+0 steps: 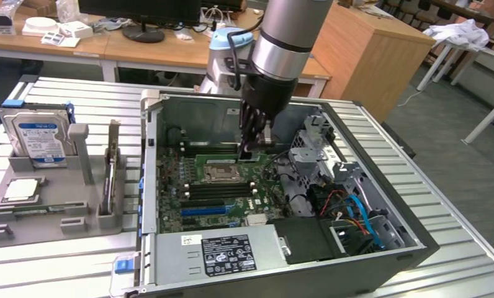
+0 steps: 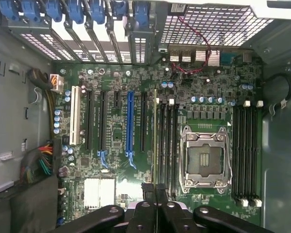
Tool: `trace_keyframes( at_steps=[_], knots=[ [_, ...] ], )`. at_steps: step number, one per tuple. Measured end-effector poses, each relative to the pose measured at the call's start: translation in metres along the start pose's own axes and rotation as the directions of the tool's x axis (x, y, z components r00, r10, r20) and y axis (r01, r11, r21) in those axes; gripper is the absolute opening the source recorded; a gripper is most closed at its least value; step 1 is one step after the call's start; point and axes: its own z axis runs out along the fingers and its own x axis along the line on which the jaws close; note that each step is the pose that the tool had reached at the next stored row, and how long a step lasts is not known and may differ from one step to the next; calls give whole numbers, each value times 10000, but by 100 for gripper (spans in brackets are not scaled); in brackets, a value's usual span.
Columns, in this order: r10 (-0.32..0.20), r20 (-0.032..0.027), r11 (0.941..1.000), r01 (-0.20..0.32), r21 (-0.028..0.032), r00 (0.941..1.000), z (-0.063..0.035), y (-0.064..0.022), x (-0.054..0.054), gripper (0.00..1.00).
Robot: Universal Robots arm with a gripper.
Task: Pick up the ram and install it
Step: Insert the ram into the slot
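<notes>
The arm reaches down into the open computer case, and the gripper sits low over the motherboard, at about one o'clock from the processor socket in the exterior view. In the wrist view the gripper has its jaws pinched together on the ram. The ram is seen edge-on as a thin green strip, lined up with the outermost of the black memory slots beside the socket. Whether it is fully seated cannot be told. In the exterior view a grey tray lies at nine o'clock from the case, with a hard drive at its twelve o'clock end and a small silver chip below it. The power supply sits at six o'clock from the motherboard
</notes>
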Motion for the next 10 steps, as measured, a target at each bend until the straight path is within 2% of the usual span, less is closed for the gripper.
trace_keyframes(
  at_steps=[10],
  knots=[
    [14, 1, 10000, -14, 1, 10000, 93, -4, 1, 12]
  ],
)
